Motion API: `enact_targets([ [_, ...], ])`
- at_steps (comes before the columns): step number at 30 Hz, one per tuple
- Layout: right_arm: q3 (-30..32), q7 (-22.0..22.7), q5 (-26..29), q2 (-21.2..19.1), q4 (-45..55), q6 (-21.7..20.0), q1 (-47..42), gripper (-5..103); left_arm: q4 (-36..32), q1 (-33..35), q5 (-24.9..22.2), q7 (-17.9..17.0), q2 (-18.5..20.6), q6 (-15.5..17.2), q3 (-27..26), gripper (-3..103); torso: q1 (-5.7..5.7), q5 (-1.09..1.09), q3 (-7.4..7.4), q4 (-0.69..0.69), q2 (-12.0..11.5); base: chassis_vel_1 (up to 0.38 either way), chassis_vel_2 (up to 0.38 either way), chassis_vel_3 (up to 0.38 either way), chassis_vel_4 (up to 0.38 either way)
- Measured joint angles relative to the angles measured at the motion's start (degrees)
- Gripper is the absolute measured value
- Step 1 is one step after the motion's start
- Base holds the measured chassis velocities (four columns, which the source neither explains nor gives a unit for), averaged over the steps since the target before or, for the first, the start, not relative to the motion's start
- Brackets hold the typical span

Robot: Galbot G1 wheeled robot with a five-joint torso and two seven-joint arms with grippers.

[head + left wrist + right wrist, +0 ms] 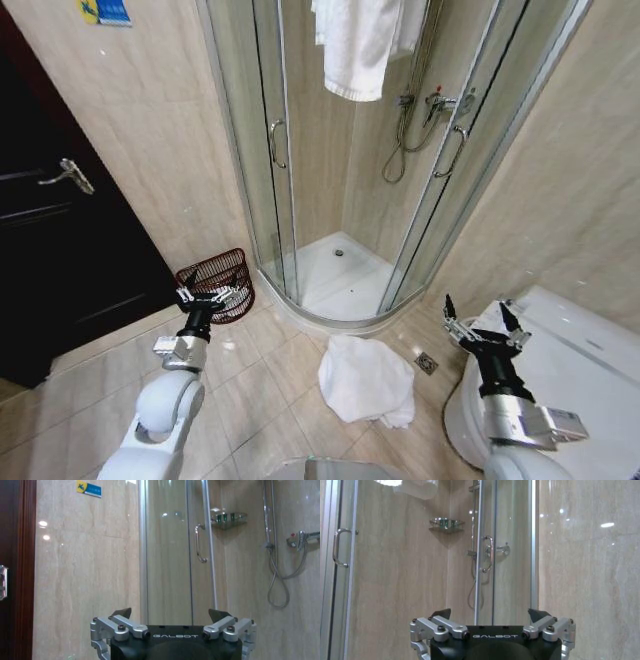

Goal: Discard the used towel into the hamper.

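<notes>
A crumpled white towel (366, 380) lies on the tiled floor in front of the shower. The hamper (222, 281), a dark reddish-brown openwork basket, stands against the wall left of the shower. My left gripper (210, 293) is raised in front of the hamper, open and empty, its fingers (121, 614) spread wide in the left wrist view. My right gripper (478, 315) is held up at the right, over the toilet, open with nothing in it; its fingertips (539, 615) point at the shower wall.
A curved glass shower cabin (340, 160) fills the corner, a second white towel (358, 40) hanging inside. A dark door (50, 220) is on the left. A white toilet (570, 370) stands at the right. A floor drain (427, 362) sits beside the towel.
</notes>
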Motion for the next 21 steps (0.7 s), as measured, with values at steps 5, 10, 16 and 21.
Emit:
enact_targets([
  [5,0.0,0.0,0.0,0.0,0.0,0.1,-0.1,100,0.0,0.2,0.1,0.0,0.0,0.0,0.0,100,0.41,0.00,0.50,0.00,0.9,0.000,0.000,0.000,0.000],
  [10,0.0,0.0,0.0,0.0,-0.1,0.2,-0.1,100,0.0,0.2,0.1,0.0,0.0,-0.1,0.0,100,0.82,0.00,1.01,0.00,1.8,0.000,0.000,0.000,0.000],
  [16,0.0,-0.1,0.0,0.0,-0.1,0.2,-0.1,100,0.3,0.2,0.1,0.0,0.0,-0.1,-0.1,100,1.24,0.00,1.53,0.00,2.8,0.000,0.000,0.000,0.000],
  [21,-0.1,-0.1,-0.1,0.0,-0.1,0.1,0.1,100,0.5,0.1,-0.1,0.0,0.2,-0.1,-0.2,100,1.64,0.00,2.03,0.00,3.7,0.000,0.000,0.000,0.000],
])
